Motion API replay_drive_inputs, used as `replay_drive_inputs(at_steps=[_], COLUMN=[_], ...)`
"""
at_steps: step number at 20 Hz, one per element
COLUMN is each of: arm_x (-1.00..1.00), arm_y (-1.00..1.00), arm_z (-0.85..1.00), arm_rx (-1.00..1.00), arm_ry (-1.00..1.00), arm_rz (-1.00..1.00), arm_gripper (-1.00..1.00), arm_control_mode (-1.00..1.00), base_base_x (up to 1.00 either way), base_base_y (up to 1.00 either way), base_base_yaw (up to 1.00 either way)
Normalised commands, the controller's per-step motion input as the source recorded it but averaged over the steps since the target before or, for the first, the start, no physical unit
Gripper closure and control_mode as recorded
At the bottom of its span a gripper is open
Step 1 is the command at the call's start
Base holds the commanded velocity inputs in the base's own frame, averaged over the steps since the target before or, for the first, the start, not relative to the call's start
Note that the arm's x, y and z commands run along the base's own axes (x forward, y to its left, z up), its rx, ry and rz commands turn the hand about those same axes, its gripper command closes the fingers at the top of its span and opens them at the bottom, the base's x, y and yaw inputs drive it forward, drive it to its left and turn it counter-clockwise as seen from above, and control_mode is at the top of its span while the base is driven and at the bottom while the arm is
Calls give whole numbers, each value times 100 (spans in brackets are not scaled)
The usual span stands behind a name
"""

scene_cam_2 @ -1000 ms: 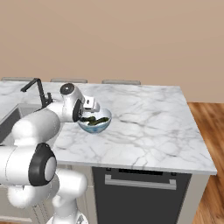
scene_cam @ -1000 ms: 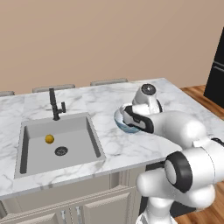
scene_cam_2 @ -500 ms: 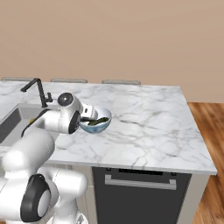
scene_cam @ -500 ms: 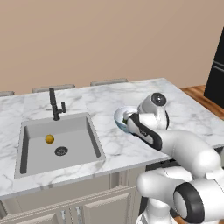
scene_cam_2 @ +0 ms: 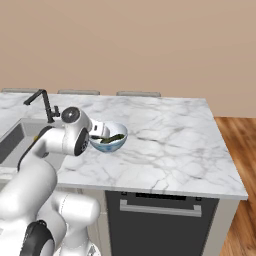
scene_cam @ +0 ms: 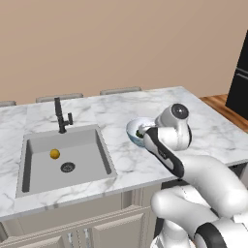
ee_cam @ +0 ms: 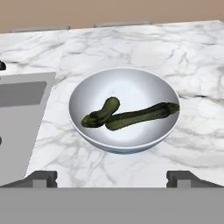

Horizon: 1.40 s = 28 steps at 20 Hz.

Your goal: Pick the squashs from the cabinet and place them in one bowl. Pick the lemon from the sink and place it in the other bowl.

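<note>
Two dark green squashs, a short one (ee_cam: 101, 113) and a long one (ee_cam: 142, 115), lie crossed in the pale blue-white bowl (ee_cam: 131, 83) on the marble counter. My gripper (ee_cam: 112, 178) hangs open just short of the bowl's near rim, holding nothing. From the right base view, the gripper (scene_cam_2: 100, 134) sits at the left edge of the bowl (scene_cam_2: 117, 144). The lemon (scene_cam: 54, 154) rests on the floor of the sink (scene_cam: 92, 145), beside the drain. The bowl (scene_cam: 133, 128) stands right of the sink. The cabinet and the other bowl are out of view.
A black faucet (scene_cam: 60, 115) stands behind the basin. The marble counter (scene_cam_2: 170, 150) stretches to the right of the bowl and ends at a wooden floor (scene_cam_2: 240, 165). A dark appliance front (scene_cam_2: 160, 220) sits below the counter. A black tall unit (scene_cam: 240, 82) stands at the far right.
My hand has drawn back from over the bowl toward the counter's near side, and the arm has folded lower. The squashs stay in the bowl and the jaws stay open.
</note>
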Motion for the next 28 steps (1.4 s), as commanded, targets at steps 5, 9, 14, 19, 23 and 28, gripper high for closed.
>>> replay_drive_inputs(at_steps=[5, 9, 14, 19, 23, 28], arm_x=[-4, 0, 0, 0, 0, 0], arm_y=[0, 0, 0, 0, 0, 0], arm_z=[0, -1, 0, 0, 0, 0], arm_rx=[0, 0, 0, 0, 0, 0], arm_ry=[1, 1, 0, 0, 0, 0], arm_rz=[0, 0, 0, 0, 0, 0], arm_gripper=[-100, -100, -100, -100, -100, -100], arm_control_mode=[-100, 100, 100, 100, 100, 100], base_base_x=[0, -2, -18, -40, -25, 7], base_base_y=[0, 0, 5, 27, 34, 60], base_base_yaw=[0, 0, 6, 15, 15, 7])
